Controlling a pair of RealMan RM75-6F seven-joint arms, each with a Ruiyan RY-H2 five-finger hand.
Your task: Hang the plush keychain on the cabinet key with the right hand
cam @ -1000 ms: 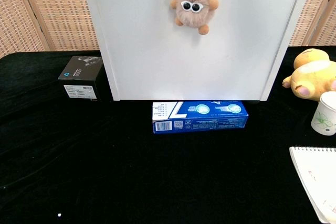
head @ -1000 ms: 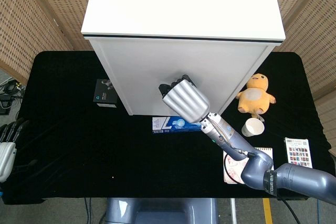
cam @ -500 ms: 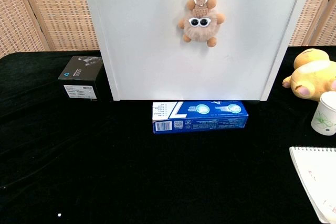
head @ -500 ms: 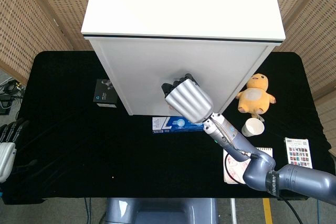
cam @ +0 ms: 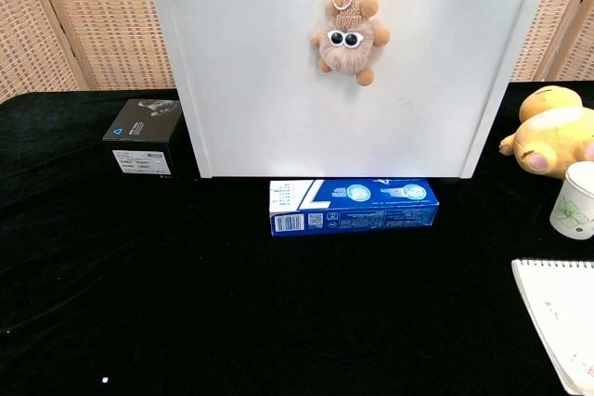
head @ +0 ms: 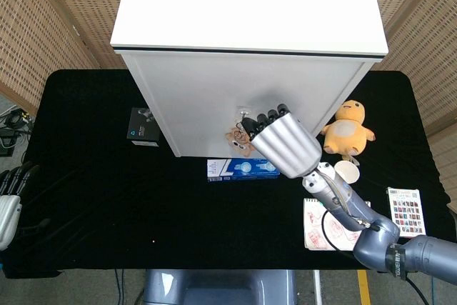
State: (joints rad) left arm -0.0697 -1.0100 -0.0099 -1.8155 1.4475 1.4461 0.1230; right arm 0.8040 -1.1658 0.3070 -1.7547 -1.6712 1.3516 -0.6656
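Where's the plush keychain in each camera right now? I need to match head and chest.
Head view: plush keychain against the cabinet front, just left of the right hand.
Chest view: plush keychain hanging top centre on the cabinet front.
Shared landmark: blue box directly below it in both.

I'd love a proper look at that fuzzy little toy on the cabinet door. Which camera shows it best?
The chest view: the plush keychain faces the camera, hanging by its ring against the cabinet, eyes plain. The head view shows it small, from above, beside the right robot hand.
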